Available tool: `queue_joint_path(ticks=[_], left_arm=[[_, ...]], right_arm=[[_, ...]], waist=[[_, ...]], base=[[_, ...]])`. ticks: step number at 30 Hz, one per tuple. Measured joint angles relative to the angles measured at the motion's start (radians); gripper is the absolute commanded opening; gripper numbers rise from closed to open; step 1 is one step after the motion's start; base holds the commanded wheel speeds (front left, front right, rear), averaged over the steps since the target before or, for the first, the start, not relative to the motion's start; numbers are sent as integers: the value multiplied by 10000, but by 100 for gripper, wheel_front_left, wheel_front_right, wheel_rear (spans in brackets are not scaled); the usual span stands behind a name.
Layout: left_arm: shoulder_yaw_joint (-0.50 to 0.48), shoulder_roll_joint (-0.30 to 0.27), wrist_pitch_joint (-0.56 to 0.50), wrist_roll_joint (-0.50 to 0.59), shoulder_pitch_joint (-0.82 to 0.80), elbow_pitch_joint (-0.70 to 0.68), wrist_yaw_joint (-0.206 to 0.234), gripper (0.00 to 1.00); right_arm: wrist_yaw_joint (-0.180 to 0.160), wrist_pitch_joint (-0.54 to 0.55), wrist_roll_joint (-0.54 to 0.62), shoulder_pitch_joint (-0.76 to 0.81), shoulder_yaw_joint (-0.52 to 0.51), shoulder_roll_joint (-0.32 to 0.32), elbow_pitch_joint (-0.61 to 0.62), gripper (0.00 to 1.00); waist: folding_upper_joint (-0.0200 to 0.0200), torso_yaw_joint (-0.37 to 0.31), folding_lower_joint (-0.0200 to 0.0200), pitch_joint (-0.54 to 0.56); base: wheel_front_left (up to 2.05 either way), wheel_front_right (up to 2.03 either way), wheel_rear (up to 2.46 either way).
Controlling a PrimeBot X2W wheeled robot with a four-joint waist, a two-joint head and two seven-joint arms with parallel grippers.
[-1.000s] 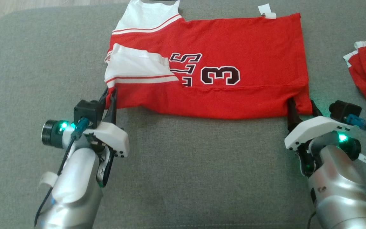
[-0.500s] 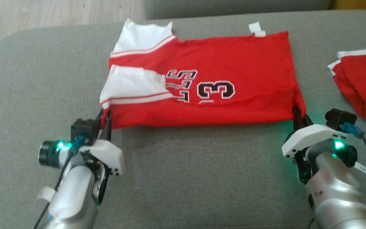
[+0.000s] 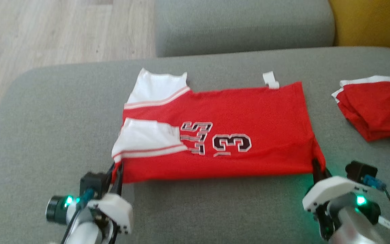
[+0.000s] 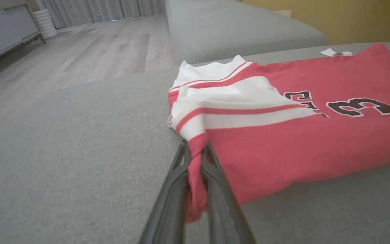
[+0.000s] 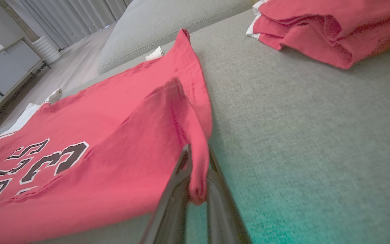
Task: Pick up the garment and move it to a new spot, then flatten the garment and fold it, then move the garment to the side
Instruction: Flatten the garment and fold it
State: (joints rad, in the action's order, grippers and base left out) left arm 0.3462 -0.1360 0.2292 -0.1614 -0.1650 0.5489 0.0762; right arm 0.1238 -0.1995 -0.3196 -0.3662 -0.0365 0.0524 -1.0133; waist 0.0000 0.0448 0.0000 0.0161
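Pinching near corners of red jersey point(image 3: 249, 115) | left gripper point(image 3: 117, 168) and right gripper point(image 3: 318, 166) both clamped on cloth | jersey lies spread on grey sofa point(image 3: 46, 118) | likely soft, light, limp; corners give best hold

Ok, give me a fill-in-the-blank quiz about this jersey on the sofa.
The jersey is mostly ____ with white sleeves.
Its large printed digit is ____.
The left gripper and right gripper are each shut on a near ____ of it.
The folded pile lies on the robot's ____ side.
Missing words: red, 3, corner, right.
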Motion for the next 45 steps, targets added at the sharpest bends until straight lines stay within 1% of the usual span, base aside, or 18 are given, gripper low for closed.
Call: queue_joint_path(ticks=[4,8,10,16,17,18,19,20,24,26,29,31,36,38,40,42,45], left_arm=[[48,-190,-211,-92,759,-754,58,0],[163,-305,-617,-92,1438,-1664,215,0],[276,-360,-815,-92,1698,-2015,221,0],[374,-443,-1244,-167,1961,-2383,297,0],[389,-451,-1310,-167,1961,-2385,301,0],[389,-451,-1308,-167,1961,-2408,314,18],[385,-466,-1321,-165,1961,-2445,395,60],[376,-493,-1381,-165,1958,-2479,407,100],[326,-554,-1396,-161,1931,-2621,594,100],[286,-581,-1388,-161,1897,-2688,662,100],[75,-639,-1150,-161,1598,-2987,846,100],[-84,-660,-1018,-161,1202,-3183,917,100],[-188,-698,-924,-161,-177,-3363,865,100],[-222,-742,-974,-163,-861,-3292,610,100],[-188,-851,-1189,-188,-1668,-2980,213,100],[-42,-1016,-1576,-198,-2587,-2391,-320,100],[8,-1151,-2171,-621,-3858,-1415,-1279,100]], right_arm=[[0,483,4,758,-230,-48,886,0],[0,1241,50,1642,-504,-56,2021,0],[0,1620,105,2185,-654,-65,2635,0],[2,2477,100,3225,-1011,-109,4349,0],[2,2610,96,3287,-1032,-109,4594,94],[2,2709,88,3359,-1034,-109,4859,100],[0,2721,90,3419,-1095,-115,5120,100],[0,2800,107,3453,-1208,-115,5369,100],[0,2982,119,3615,-1689,-113,6297,100],[0,2982,123,3616,-1801,-113,6510,100],[0,2963,130,3559,-2002,-111,7250,100],[0,2863,134,3487,-2006,-113,7716,100],[0,2780,303,2712,-1935,-111,8508,100],[0,2784,395,2253,-1793,-109,8728,100],[0,2809,514,1819,-1576,-107,8895,100],[0,2901,656,1399,-1317,-104,9012,100],[0,3066,777,772,-968,-100,9095,100]], waist=[[0,13,0,268],[0,67,0,374],[0,101,0,382],[0,118,0,286],[0,113,0,264],[0,102,0,234],[0,90,0,202],[0,76,0,171],[0,21,0,32],[0,7,0,-12],[0,-36,0,-211],[0,-68,0,-385],[0,-158,0,-926],[0,-209,0,-1192],[0,-268,0,-1476],[0,-350,0,-1781],[0,-528,0,-2231]], base=[[0,0,0],[0,0,0],[0,0,0],[0,0,0],[0,0,0],[0,0,0],[0,0,0],[0,0,0],[0,0,0],[0,0,0],[0,0,0],[0,0,0],[0,0,0],[0,0,0],[0,0,0],[0,0,0],[0,0,0]])
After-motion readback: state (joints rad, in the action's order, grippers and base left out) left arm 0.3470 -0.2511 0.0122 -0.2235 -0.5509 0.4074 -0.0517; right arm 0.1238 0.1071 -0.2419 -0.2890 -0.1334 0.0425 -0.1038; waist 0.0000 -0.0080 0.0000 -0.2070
